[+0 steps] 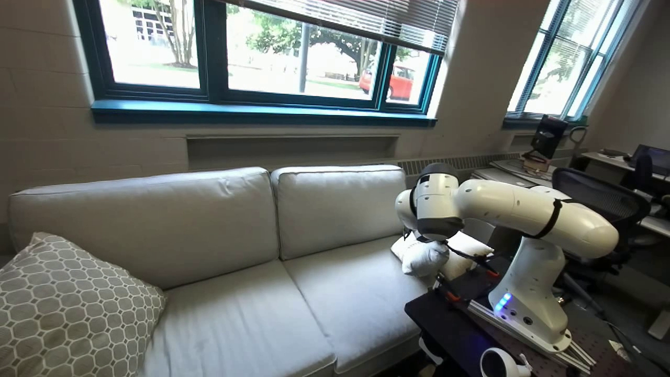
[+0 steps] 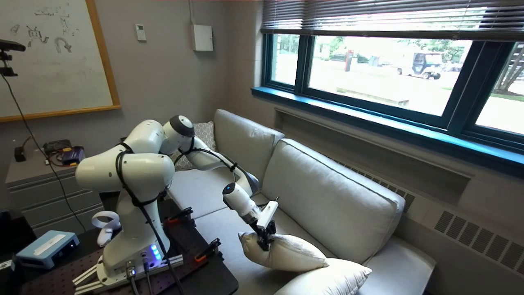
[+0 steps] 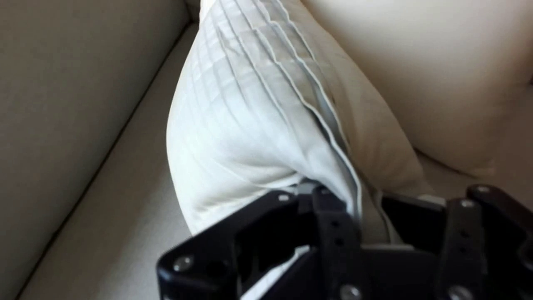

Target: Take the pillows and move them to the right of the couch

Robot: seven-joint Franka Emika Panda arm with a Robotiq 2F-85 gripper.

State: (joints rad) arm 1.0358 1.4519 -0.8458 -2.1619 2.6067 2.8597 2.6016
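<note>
Toward six o'clock in an exterior view, over the seat of the pale beige-grey couch (image 2: 331, 200), the gripper (image 2: 264, 241) has its jaws drawn in tight on the edge of a white throw pillow (image 2: 292, 252); in the wrist view, pleats run from the pinched edge toward eleven o'clock. Whether that pillow's underside meets the seat cannot be told. Just at its four o'clock side, overlapping it in view, a second white throw pillow (image 2: 327, 280) lies near the couch's arm. The robot's base (image 2: 131, 233) stands on a black tabletop (image 2: 208, 278) between seven and eight o'clock. At eight, a pale blue box (image 2: 60, 248) bears a white label (image 2: 49, 244) too small to read. Closer to nine, the drawers of a grey cabinet (image 2: 45, 196) are closed, their contents hidden, and a dark purple device (image 2: 73, 155) sits on top. A whiteboard (image 2: 49, 82) at ten o'clock carries marker sketches (image 2: 37, 35), a hooked arrow (image 2: 61, 43) among them; at eleven, a white wall box (image 2: 202, 37) is closed. At eight o'clock in an exterior view, a larger grey lattice-patterned pillow (image 1: 78, 309) leans against the couch's back.
</note>
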